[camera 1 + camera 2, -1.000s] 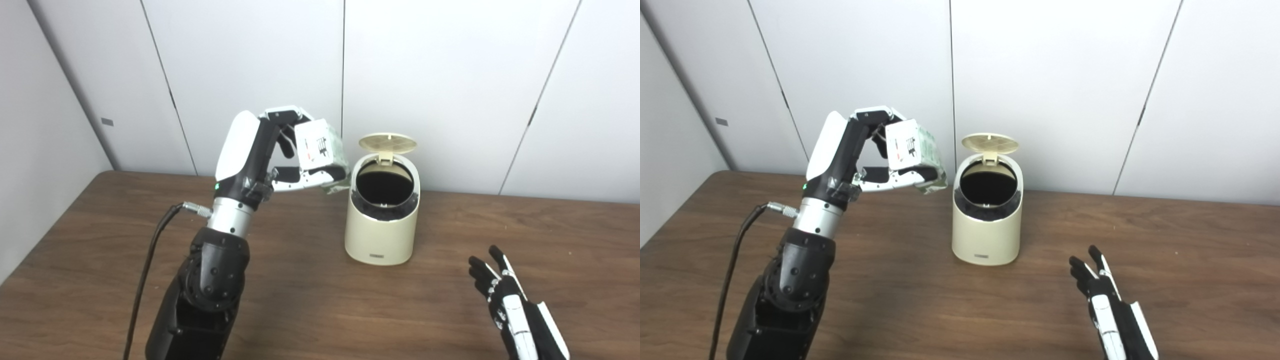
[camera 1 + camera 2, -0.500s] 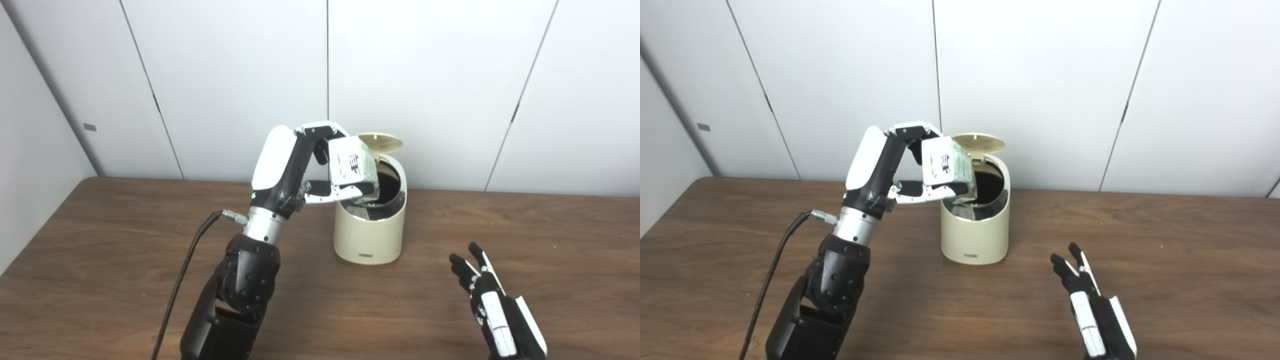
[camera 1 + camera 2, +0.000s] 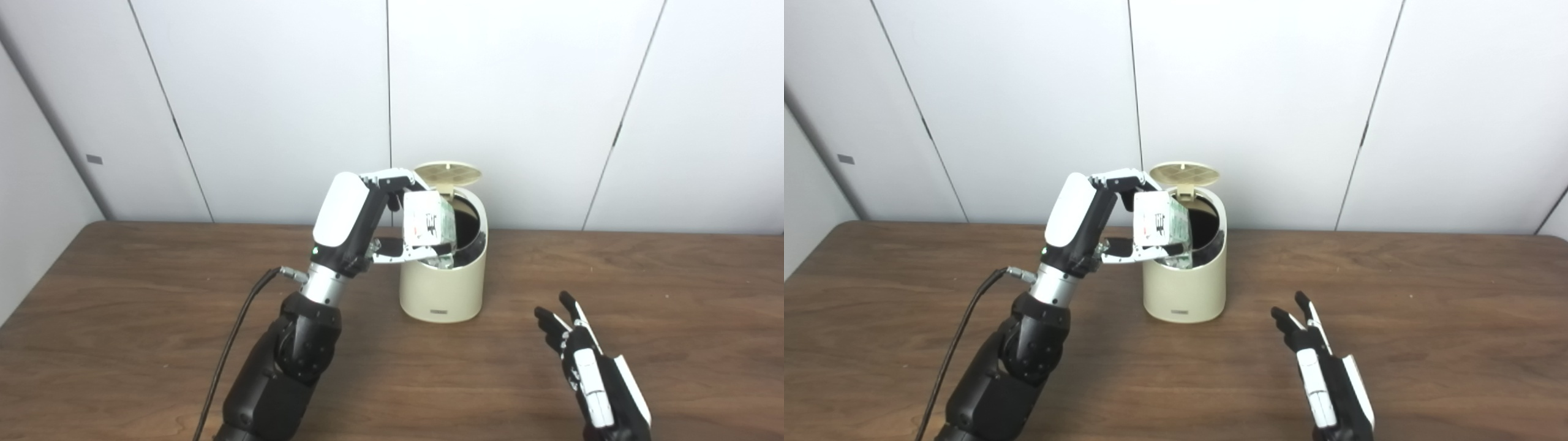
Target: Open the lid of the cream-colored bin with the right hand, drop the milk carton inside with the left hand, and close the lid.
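Leftmost, a black cable (image 3: 236, 331) runs up from the worktop's (image 3: 122, 306) near edge to the left arm's wrist. Left arm rises from the near edge, left of centre, leaning toward the far edge. Left hand (image 3: 373, 217) grips the carton (image 3: 430, 224): fingers (image 3: 395, 182) curl over its top, thumb under its base. Carton white with dark print and a greenish side, tilted, held at the bin's (image 3: 442, 288) left rim; its lower end overlaps the dark opening. Whether it touches the rim cannot be told.

Bin cream, round, standing upright near the middle of the far edge, a small label low on its front. Lid (image 3: 448, 174) is up, hinged at the back, tipped rearward, its ribbed underside facing the cameras. Interior dark; contents not visible.

Right of the bin, well apart from it, right hand (image 3: 1323, 367) sits low over the worktop near the near edge, right of centre. Fingers (image 3: 1293, 318) spread and pointing toward the far edge, holding nothing.

Behind the worktop, plain white wall panels (image 3: 508, 92) with dark seams.
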Tool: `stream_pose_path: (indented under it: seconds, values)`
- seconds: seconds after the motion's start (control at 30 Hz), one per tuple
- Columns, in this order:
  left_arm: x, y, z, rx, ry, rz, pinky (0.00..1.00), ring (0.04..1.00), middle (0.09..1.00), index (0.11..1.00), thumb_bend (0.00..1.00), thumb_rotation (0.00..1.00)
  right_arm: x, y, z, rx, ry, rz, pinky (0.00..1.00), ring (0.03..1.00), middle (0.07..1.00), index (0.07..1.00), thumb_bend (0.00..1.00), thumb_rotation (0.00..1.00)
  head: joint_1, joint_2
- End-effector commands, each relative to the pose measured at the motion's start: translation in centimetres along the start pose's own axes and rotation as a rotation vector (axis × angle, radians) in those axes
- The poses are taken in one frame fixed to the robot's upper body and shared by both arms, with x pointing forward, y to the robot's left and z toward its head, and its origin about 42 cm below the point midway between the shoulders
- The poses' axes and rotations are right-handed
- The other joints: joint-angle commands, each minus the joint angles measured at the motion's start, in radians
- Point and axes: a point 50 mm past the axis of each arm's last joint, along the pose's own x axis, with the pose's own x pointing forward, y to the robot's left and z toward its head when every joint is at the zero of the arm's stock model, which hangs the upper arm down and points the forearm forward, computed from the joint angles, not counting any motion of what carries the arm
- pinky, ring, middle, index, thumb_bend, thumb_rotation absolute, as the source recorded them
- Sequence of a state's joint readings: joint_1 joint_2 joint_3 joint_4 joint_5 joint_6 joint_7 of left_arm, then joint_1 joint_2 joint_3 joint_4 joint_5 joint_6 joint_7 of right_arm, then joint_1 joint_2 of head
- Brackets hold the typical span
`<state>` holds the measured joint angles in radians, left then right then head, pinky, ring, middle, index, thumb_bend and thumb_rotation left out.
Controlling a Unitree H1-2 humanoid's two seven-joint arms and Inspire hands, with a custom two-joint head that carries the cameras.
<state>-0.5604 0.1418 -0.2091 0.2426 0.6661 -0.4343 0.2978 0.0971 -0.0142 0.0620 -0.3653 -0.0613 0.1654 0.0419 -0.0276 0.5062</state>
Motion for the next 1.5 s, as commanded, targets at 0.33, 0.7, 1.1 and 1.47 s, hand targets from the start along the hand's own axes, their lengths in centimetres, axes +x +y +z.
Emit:
stream_pose_path:
  seconds: [0.33, 0.7, 1.1, 1.47]
  values:
    - [3.1, 1.5, 0.9, 0.091, -0.150, 0.051, 0.35, 0.453, 0.498, 0.455, 0.48, 0.00, 0.5, 0.4, 1.6, -0.001, -0.073, 0.013, 0.89, 0.911, 0.889, 0.982, 0.57, 0.99, -0.002, 0.003]
    - [3.6, 1.1, 0.8, 0.072, -0.148, 0.066, 0.36, 0.447, 0.506, 0.459, 0.48, 0.00, 0.4, 0.4, 1.7, -0.012, -0.060, 0.030, 0.85, 0.899, 0.886, 0.972, 0.54, 0.99, -0.007, 0.006]
    - [3.6, 0.5, 0.2, 0.130, -0.195, 0.077, 0.37, 0.458, 0.483, 0.452, 0.48, 0.00, 0.0, 0.4, 2.0, -0.006, -0.046, 0.043, 0.87, 0.914, 0.895, 0.973, 0.53, 1.00, -0.007, 0.012]
    - [3.5, 0.2, -0.3, 0.151, -0.201, 0.071, 0.36, 0.454, 0.485, 0.456, 0.48, 0.00, -0.1, 0.5, 2.1, 0.003, -0.045, 0.044, 0.90, 0.923, 0.893, 0.977, 0.54, 0.99, -0.011, 0.016]
